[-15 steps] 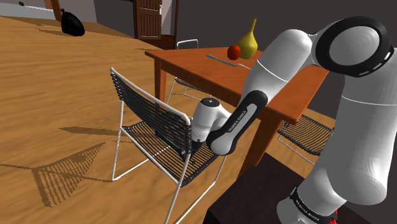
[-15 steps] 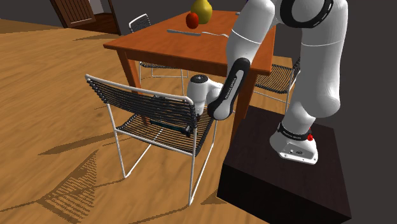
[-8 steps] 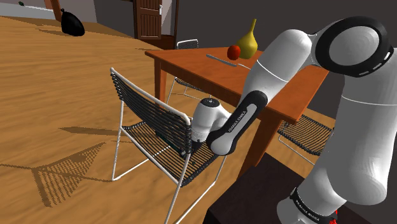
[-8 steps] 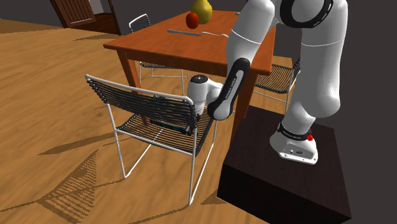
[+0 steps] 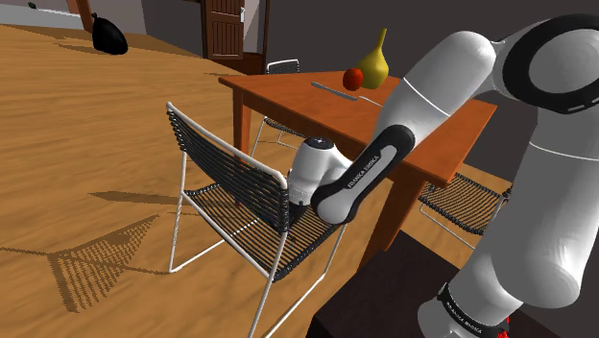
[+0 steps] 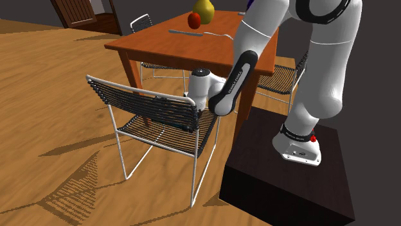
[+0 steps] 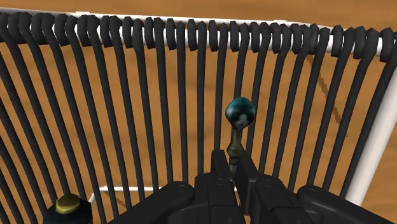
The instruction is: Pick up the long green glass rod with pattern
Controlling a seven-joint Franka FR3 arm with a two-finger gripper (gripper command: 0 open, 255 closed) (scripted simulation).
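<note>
1. The all-black two-finger gripper (image 7: pixel 233 164) is clenched on the long green glass rod (image 7: pixel 240 113). We see the rod's slim patterned stem pinched between the two fingers and its mottled teal knob standing free beyond them.
2. The rod hangs above the seat of the white-framed chair strung with black cords (image 5: pixel 228 173), close in front of the chair's back. We judge it clear of the seat.
3. The relation that matters is that the rod's long axis runs out ahead of the gripper, knob end leading toward the seat's side rail. Its other end is hidden beneath the gripper.
4. We cannot tell whether the knob touches the back's cords, so any rise calls for keeping that leading end from snagging.
5. The white arm (image 5: pixel 422 106) reaches down beside the reddish-brown wooden table (image 5: pixel 288 96).
</note>
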